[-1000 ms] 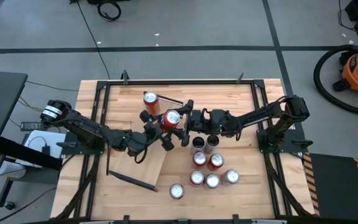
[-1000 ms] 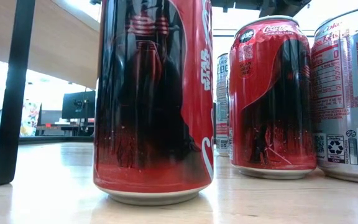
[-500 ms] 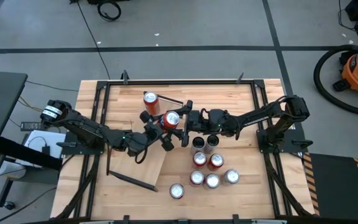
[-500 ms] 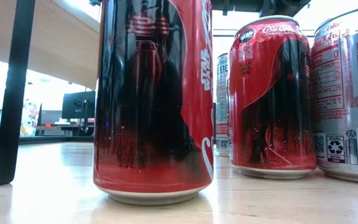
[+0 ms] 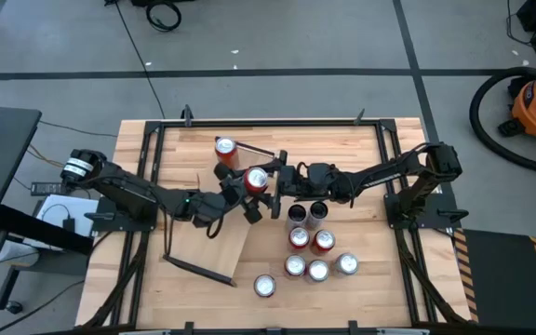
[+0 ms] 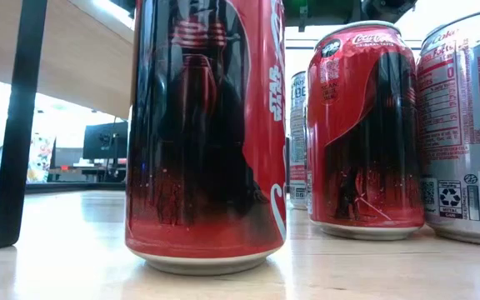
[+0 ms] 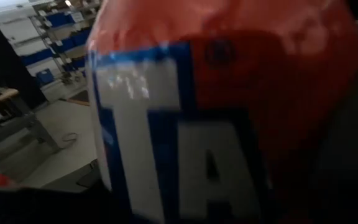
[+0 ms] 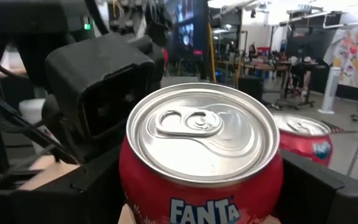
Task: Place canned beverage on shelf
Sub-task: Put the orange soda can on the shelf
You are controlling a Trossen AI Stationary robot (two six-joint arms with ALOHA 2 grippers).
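Both arms are matte black, built of slim jointed links. The left arm (image 5: 128, 191) carries a white-banded cylinder at its base (a small green light glows nearer its wrist).

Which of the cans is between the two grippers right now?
The red Fanta can at mid-table, with the left gripper and right gripper on either side. One can stands apart behind it; the others cluster in front.
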